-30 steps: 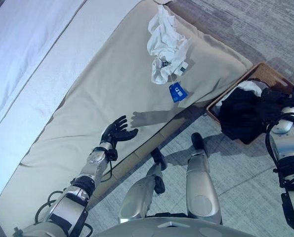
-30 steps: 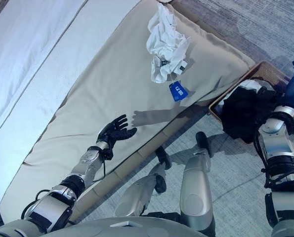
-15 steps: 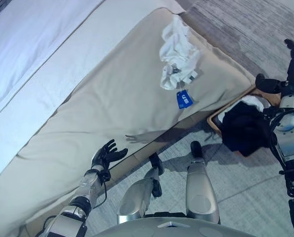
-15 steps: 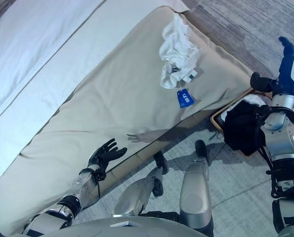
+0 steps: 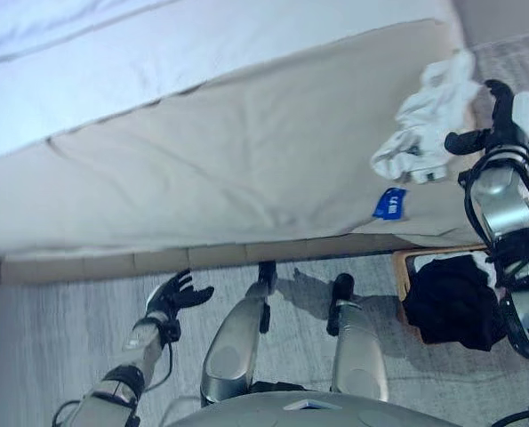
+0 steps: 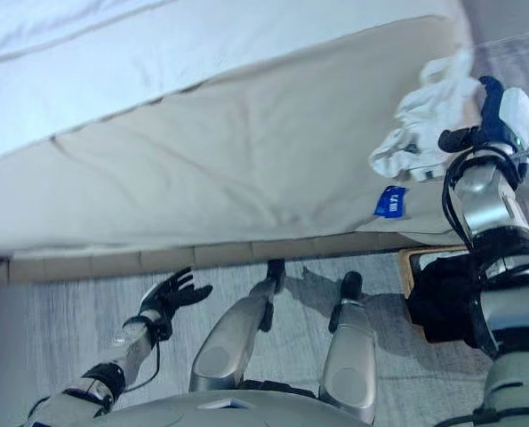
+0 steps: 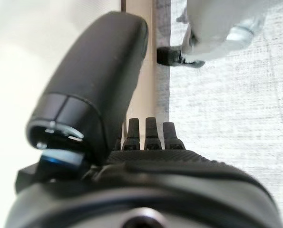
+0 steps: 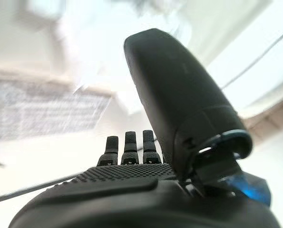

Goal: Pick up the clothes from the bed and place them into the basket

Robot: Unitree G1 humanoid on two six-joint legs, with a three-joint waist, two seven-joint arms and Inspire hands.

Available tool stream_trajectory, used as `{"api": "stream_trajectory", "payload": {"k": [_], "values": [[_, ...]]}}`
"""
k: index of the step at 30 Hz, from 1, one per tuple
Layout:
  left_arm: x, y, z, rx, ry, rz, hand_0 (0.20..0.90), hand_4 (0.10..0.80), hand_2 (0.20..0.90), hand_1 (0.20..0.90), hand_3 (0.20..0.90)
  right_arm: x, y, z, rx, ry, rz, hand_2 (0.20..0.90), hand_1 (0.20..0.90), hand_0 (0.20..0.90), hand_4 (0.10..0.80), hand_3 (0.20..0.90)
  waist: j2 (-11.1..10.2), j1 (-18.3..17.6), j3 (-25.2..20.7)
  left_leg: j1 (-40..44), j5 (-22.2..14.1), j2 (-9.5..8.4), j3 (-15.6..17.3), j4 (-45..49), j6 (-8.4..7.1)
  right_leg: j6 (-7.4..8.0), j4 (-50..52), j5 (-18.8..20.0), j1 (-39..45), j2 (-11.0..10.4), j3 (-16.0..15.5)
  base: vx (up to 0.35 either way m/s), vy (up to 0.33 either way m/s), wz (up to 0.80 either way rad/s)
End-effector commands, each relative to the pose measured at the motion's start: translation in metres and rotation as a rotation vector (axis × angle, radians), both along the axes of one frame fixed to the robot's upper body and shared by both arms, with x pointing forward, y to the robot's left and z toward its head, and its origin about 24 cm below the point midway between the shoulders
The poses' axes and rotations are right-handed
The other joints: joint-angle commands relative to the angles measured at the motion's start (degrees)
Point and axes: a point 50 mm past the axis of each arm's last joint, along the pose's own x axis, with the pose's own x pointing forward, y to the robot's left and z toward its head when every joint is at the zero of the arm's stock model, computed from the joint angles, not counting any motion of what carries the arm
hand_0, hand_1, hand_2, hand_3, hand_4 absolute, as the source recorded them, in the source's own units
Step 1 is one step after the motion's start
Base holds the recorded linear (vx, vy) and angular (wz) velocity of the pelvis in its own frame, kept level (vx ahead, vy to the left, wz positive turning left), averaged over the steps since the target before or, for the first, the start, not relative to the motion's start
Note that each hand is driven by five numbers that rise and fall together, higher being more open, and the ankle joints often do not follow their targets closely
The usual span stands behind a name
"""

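Note:
White clothes (image 5: 424, 124) lie bunched near the right end of the beige bed cover (image 5: 246, 160), with a blue tag (image 5: 389, 204) hanging below them at the bed's edge. My right hand (image 5: 506, 114) is open just to the right of the white clothes, thumb pointing toward them; its straight fingers (image 8: 131, 142) show in the right wrist view. The wicker basket (image 5: 404, 267) stands on the floor below, holding black clothes (image 5: 451, 302). My left hand (image 5: 177, 294) is open and empty, at about bed-top height over the floor in front of the bed; its fingers (image 7: 148, 128) are straight.
The bed runs across the upper part of the view, with a white sheet (image 5: 157, 53) beyond the beige cover. Its wooden base edge (image 5: 157, 262) meets grey carpet (image 5: 51, 338). The basket sits close against the bed's right front corner.
The whole view has swung, so the camera moved. My right hand has risen from over the basket to beside the white clothes. My left hand has come off the bed to over the floor.

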Motion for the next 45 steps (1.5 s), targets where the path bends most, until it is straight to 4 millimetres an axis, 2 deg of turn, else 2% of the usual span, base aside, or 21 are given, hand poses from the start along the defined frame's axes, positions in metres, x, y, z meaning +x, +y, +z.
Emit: {"api": "stream_trajectory", "payload": {"k": [1,4,7,8,10,11,13,21,22,23,26,28,31,32,33,35,36,40,41,43,45], "values": [[0.023,0.004,0.026,0.076,-0.153,-0.095,0.900,0.800,0.900,0.900,0.900,0.003,-0.004,0.055,-0.031,-0.179,-0.069,0.900,0.900,0.900,0.800,0.900,-0.6,0.6,2.3,-1.4,-6.1,-3.13,1.1,6.0,3.29,-3.57,0.7,1.2,0.8,2.9,-1.9,-0.026,-0.159,0.33],[0.041,-0.009,0.042,0.049,-0.249,-0.149,0.900,0.800,0.900,0.900,0.900,0.007,-0.009,0.060,0.021,-0.147,-0.130,0.900,0.900,0.900,0.800,0.900,0.6,2.0,3.8,-4.7,-5.2,-3.37,-0.5,7.5,3.09,-4.04,4.5,-0.4,-2.2,3.0,-2.5,-0.035,-0.151,0.36],[0.046,-0.018,0.049,0.034,-0.308,-0.180,0.900,0.800,0.900,0.900,0.900,0.008,-0.014,0.058,0.076,-0.047,-0.179,0.900,0.900,0.900,0.800,0.900,1.5,3.2,3.8,-9.0,-4.5,-3.62,-2.2,9.2,2.58,-4.98,7.9,-1.9,-6.3,3.3,-2.9,-0.010,-0.184,0.31],[0.045,-0.019,0.049,0.032,-0.314,-0.186,0.900,0.800,0.900,0.900,0.900,0.008,-0.016,0.052,0.111,-0.001,-0.192,0.900,0.900,0.900,0.800,0.900,1.2,3.5,3.8,-9.4,-5.8,-3.98,-2.3,10.0,2.31,-4.78,9.4,-3.9,-6.8,3.2,-2.4,0.053,-0.194,0.34],[0.045,-0.019,0.051,0.030,-0.325,-0.193,0.900,0.800,0.900,0.900,0.900,0.007,-0.019,0.043,0.184,0.077,-0.214,0.900,0.900,0.900,0.800,0.900,1.4,4.0,3.8,-11.3,-5.5,-3.83,-2.4,10.9,1.97,-5.10,10.8,-4.5,-8.4,3.2,-2.8,0.018,-0.180,0.19],[0.043,-0.017,0.053,0.040,-0.336,-0.204,0.900,0.800,0.900,0.900,0.900,0.001,-0.028,0.025,0.305,0.171,-0.274,0.900,0.900,0.900,0.800,0.900,1.6,5.0,3.8,-14.0,-5.1,-3.34,-2.5,12.1,1.70,-5.66,12.4,-5.1,-10.9,3.6,-3.0,-0.033,-0.203,0.03],[0.040,-0.014,0.053,0.053,-0.337,-0.208,0.900,0.800,0.900,0.900,0.900,-0.004,-0.032,0.015,0.356,0.212,-0.330,0.900,0.900,0.900,0.800,0.900,1.7,5.7,3.8,-16.3,-4.6,-2.71,-2.9,12.5,1.60,-6.16,13.6,-5.4,-13.3,4.1,-3.3,-0.067,-0.238,0.10],[0.044,-0.005,0.065,0.076,-0.390,-0.206,0.900,0.800,0.900,0.900,0.900,-0.018,-0.042,0.011,0.414,0.303,-0.479,0.900,0.900,0.900,0.800,0.900,2.6,7.4,3.8,-23.6,-2.3,-1.91,-4.2,12.5,2.07,-6.53,16.4,-5.1,-21.1,4.5,-3.3,-0.096,-0.109,0.04],[0.046,-0.005,0.067,0.076,-0.395,-0.213,0.900,0.800,0.900,0.900,0.900,-0.017,-0.041,0.012,0.410,0.294,-0.476,0.827,0.827,0.827,0.715,0.815,2.8,7.5,3.8,-24.0,-2.1,-2.01,-4.4,12.4,2.12,-6.44,16.4,-4.9,-21.5,4.5,-3.2,-0.076,-0.053,0.04],[0.047,-0.006,0.068,0.075,-0.398,-0.217,0.900,0.800,0.900,0.900,0.900,-0.015,-0.041,0.016,0.389,0.267,-0.463,0.300,0.300,0.300,0.100,0.200,3.0,7.5,3.8,-24.4,-1.9,-2.06,-4.6,12.2,2.09,-6.35,16.4,-4.7,-21.9,4.5,-3.1,-0.070,-0.035,0.02],[0.048,-0.006,0.069,0.072,-0.400,-0.224,0.900,0.800,0.900,0.900,0.900,-0.008,-0.036,0.029,0.327,0.187,-0.432,0.300,0.300,0.300,0.100,0.200,3.1,7.5,3.8,-24.4,-1.6,-2.10,-4.9,11.7,2.09,-6.20,15.9,-4.2,-22.0,4.8,-2.9,-0.058,0.004,0.01],[0.045,-0.009,0.066,0.062,-0.399,-0.219,0.900,0.800,0.900,0.900,0.900,0.013,-0.010,0.067,0.134,-0.047,-0.293,0.300,0.300,0.300,0.100,0.200,2.6,6.4,3.8,-22.9,-1.8,-2.16,-5.0,10.5,1.98,-5.59,13.1,-2.7,-20.8,5.7,-2.2,-0.099,0.068,0.01],[0.038,-0.015,0.058,0.054,-0.385,-0.199,0.900,0.800,0.900,0.900,0.900,0.023,0.033,0.103,-0.005,-0.275,-0.150,0.300,0.300,0.300,0.100,0.200,1.4,4.6,3.8,-20.0,-2.4,-1.89,-4.3,9.0,1.65,-5.01,9.4,-1.3,-18.2,6.7,-1.3,-0.087,0.169,-0.23],[0.038,-0.018,0.056,0.051,-0.383,-0.184,0.900,0.800,0.900,0.900,0.900,0.020,0.052,0.121,-0.075,-0.410,-0.070,0.300,0.300,0.300,0.100,0.200,0.9,3.7,3.8,-19.2,-1.1,-1.28,-3.6,7.8,1.53,-5.12,6.8,1.0,-17.3,7.5,-1.4,-0.138,0.262,-0.52],[0.037,-0.019,0.053,0.046,-0.376,-0.170,0.900,0.800,0.900,0.900,0.900,0.016,0.065,0.131,-0.121,-0.487,-0.021,0.300,0.300,0.300,0.100,0.200,0.3,2.9,3.8,-17.6,-1.5,-1.31,-3.1,7.4,1.52,-4.88,5.3,1.4,-15.8,7.6,-1.0,-0.131,0.238,-0.47],[0.035,-0.020,0.051,0.037,-0.369,-0.154,0.900,0.800,0.900,0.900,0.900,0.007,0.078,0.140,-0.165,-0.607,0.034,0.300,0.300,0.300,0.100,0.200,-0.4,1.9,3.8,-15.7,-2.0,-1.33,-2.4,6.9,1.52,-4.50,4.0,1.9,-14.0,7.7,-0.4,-0.030,0.203,-0.44],[0.037,-0.019,0.049,0.031,-0.354,-0.131,0.900,0.800,0.900,0.900,0.900,-0.007,0.087,0.151,-0.187,-0.707,0.087,0.300,0.300,0.300,0.100,0.200,-1.7,0.3,3.8,-12.5,-3.1,-1.22,-1.2,6.7,1.69,-3.99,2.1,2.3,-11.0,7.5,0.6,-0.028,0.238,-0.41],[0.039,-0.012,0.047,0.041,-0.317,-0.107,0.900,0.800,0.900,0.900,0.900,-0.036,0.079,0.150,-0.175,-0.829,0.149,0.300,0.300,0.300,0.100,0.200,-4.6,-2.7,3.4,-5.6,-6.1,-1.24,1.9,6.7,2.44,-2.85,-2.7,3.7,-3.9,6.7,2.3,-0.021,0.174,-0.38],[0.039,-0.012,0.047,0.044,-0.314,-0.109,0.900,0.800,0.900,0.900,0.900,-0.037,0.078,0.149,-0.172,-0.832,0.149,0.300,0.300,0.300,0.100,0.200,-4.7,-2.9,3.2,-5.3,-6.3,-1.24,2.0,6.7,2.48,-2.79,-2.9,3.8,-3.6,6.7,2.4,0.033,0.129,-0.18],[0.033,-0.002,0.040,0.076,-0.249,-0.096,0.900,0.800,0.900,0.900,0.900,-0.046,0.062,0.132,-0.121,-0.796,0.169,0.300,0.300,0.300,0.100,0.200,-6.7,-5.0,-0.2,-1.7,-7.7,-0.86,3.7,5.8,2.99,-1.70,-7.0,6.0,0.0,6.2,4.5,0.060,0.156,-0.25],[0.028,0.003,0.034,0.097,-0.208,-0.084,0.900,0.800,0.900,0.900,0.900,-0.048,0.053,0.120,-0.084,-0.759,0.170,0.300,0.300,0.300,0.100,0.200,-7.6,-5.9,-1.9,0.6,-8.6,-0.69,4.3,4.8,3.24,-1.04,-9.1,6.9,2.2,5.9,6.0,0.060,0.118,-0.48]]}}
